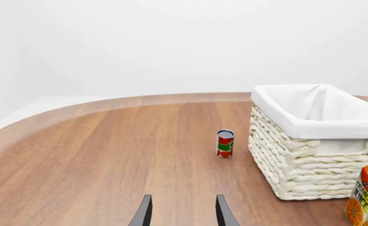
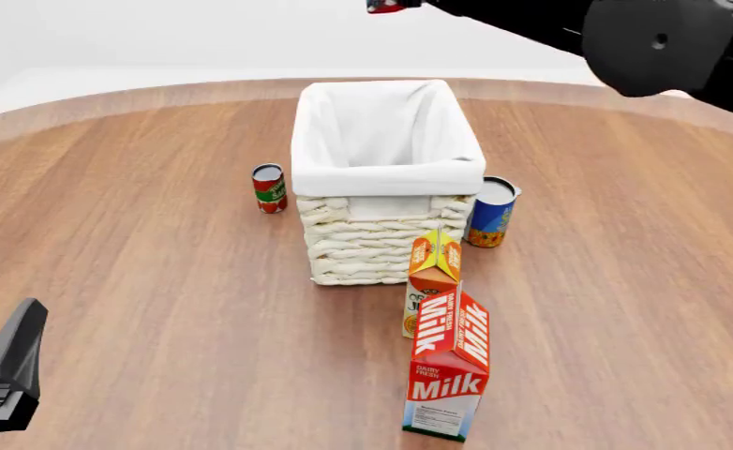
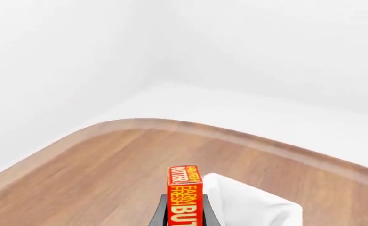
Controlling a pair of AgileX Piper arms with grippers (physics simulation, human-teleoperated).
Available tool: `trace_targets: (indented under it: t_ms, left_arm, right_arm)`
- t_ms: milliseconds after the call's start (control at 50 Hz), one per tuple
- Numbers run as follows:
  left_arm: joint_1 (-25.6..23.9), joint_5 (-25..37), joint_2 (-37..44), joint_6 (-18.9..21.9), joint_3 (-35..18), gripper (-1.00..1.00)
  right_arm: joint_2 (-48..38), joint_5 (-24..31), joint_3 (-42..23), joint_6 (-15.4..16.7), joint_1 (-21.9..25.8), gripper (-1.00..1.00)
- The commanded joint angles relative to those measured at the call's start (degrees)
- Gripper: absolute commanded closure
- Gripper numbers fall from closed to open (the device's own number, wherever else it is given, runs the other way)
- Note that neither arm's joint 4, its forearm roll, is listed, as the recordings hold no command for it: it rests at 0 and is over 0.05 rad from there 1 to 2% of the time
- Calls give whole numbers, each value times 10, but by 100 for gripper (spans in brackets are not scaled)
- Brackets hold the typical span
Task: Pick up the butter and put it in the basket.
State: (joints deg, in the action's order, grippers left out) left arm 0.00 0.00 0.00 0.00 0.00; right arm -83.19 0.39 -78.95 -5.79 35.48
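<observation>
butter (image 2: 393,6) cropped by front view's top edge; orange juice carton (image 2: 432,281) half behind milk carton (image 2: 451,375)

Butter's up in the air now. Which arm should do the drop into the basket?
Right. The right gripper is shut on the butter, held high above the far side of the basket. The left gripper hangs open and empty, low over the table's near left, away from both.

A bare white room around a wooden table

We see a broad brown wood-grain table (image 2: 154,244) with a rounded far edge; beyond it lies a pale white floor (image 3: 247,110), meeting plain white walls (image 1: 171,42); the light is soft and even, with faint shadows on the tabletop; we see no windows.
</observation>
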Motion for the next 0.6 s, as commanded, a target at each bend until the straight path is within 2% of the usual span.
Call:
trace_targets:
  t_ms: [20, 300, 600]
  left_arm:
    - [0, 0, 0, 0, 0, -100]
    - [0, 0, 0, 0, 0, -100]
    - [0, 0, 0, 0, 0, -100]
  right_arm:
    - [-25, 28, -33, -25, -16, 100]
    - [-40, 42, -37, -39, -22, 100]
    - [-44, 42, -29, -34, -23, 100]
